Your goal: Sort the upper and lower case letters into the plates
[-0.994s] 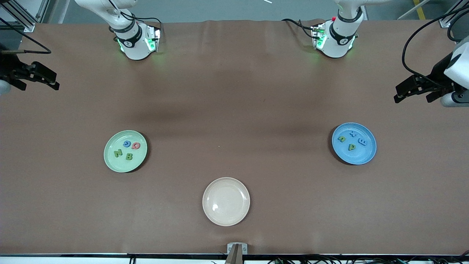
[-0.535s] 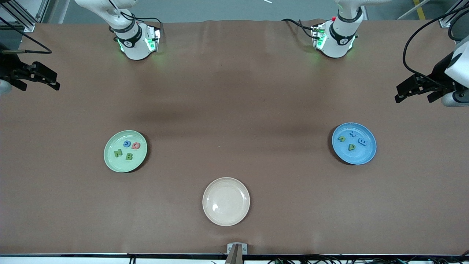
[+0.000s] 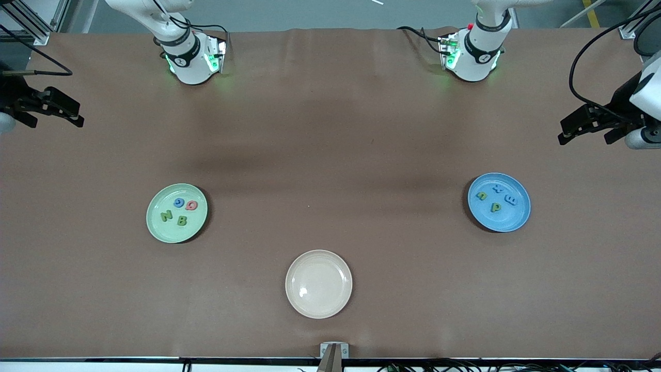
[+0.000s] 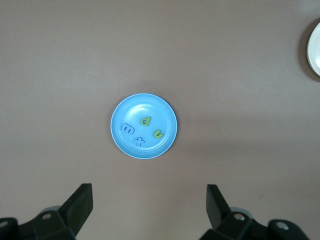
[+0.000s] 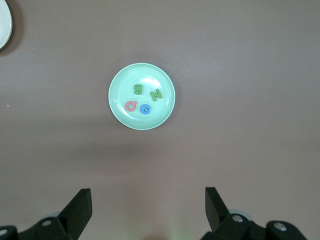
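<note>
Sorting appears complete. Right gripper (image 3: 64, 111) hangs over the right arm's end of the table (image 3: 330, 129), fingers apart and empty. Mint green plate (image 3: 155, 227), toward that end, holds four capitals. Cream plate (image 3: 318, 305), nearest the front camera, lies bare. Blue plate (image 3: 516, 219), toward the left arm's end, holds four lowercase letters. Left gripper (image 3: 581, 129) hangs above that end, fingers apart, empty. Advice: keep both arms high and clear of the plates. Brown covering shows faint creases; grey floor lies past the bases.
</note>
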Motion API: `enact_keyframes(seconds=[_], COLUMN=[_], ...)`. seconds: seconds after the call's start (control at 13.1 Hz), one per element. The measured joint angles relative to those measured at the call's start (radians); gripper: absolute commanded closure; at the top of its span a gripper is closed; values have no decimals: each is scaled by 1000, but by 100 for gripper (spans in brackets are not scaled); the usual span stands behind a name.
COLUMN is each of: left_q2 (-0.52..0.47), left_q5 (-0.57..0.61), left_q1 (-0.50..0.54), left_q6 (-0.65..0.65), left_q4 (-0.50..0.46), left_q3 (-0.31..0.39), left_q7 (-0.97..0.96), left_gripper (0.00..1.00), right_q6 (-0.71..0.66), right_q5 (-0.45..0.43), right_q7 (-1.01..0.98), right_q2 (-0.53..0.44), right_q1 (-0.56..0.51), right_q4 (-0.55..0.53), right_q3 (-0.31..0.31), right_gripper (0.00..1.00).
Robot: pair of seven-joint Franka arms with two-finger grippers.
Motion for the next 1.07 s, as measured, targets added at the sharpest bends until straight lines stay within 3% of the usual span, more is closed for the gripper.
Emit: enact_keyframes(seconds=[1.07], left_q2=[-11], left_q5=[0], left_q1=[0], left_q6=[0], left_q4=[9], left_q3=[2], left_q7=[0], left_gripper=[0], right_q6=[-21], right_q5=[21], right_q7=[1], right_q2=[-1], right_q1=[-1], right_q4=[10], right_q3=[-4], right_gripper=[0])
